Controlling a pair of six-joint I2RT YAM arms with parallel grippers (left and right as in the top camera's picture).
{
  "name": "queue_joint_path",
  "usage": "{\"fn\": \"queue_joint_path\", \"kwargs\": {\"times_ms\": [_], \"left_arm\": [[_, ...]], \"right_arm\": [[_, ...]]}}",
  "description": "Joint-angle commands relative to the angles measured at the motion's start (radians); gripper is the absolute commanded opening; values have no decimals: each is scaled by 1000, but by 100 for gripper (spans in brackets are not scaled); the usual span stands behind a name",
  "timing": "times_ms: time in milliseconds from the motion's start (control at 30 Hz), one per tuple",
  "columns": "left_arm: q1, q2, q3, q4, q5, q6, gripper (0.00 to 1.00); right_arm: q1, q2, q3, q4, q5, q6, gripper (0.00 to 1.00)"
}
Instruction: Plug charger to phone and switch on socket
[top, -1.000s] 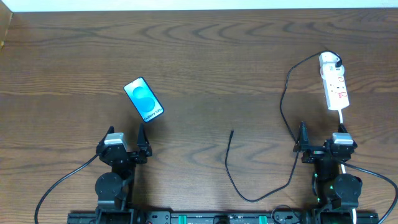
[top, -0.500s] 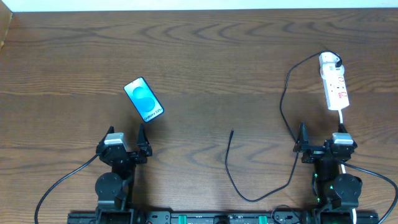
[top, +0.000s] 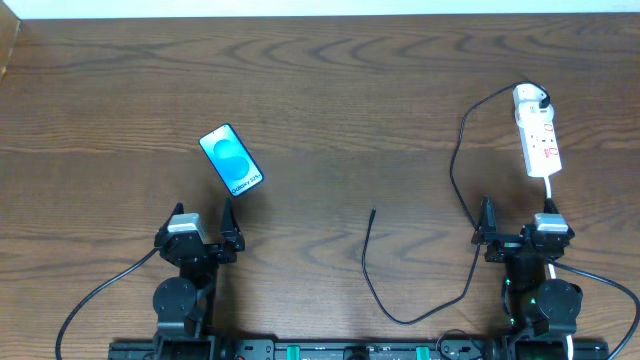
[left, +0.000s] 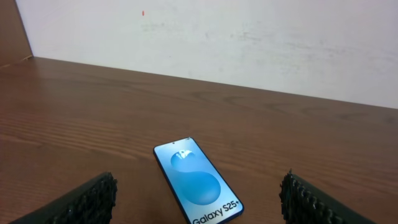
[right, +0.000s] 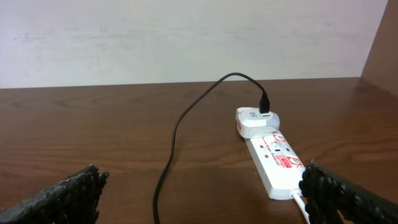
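Nothing has moved: left end effector (top: 203, 222) and right end effector (top: 518, 224) wait wide, empty (task unstarted). Phone (top: 231, 160) lies left on the counter (top: 330, 90), charger (top: 366, 262) tip centre, socket (top: 538, 135) far right.

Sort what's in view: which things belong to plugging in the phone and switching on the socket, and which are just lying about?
For the job: phone; charger, white plug in the socket, tip loose; left end effector and right end effector, both open, empty.
Just there: table; back wall.
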Motion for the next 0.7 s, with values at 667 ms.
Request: {"fn": "queue_joint_path", "kwargs": {"times_ms": [667], "left_arm": [[6,539,505,-289,-53,13,84]], "right_arm": [[-3,0,-2,-3,11,9,99]]}}
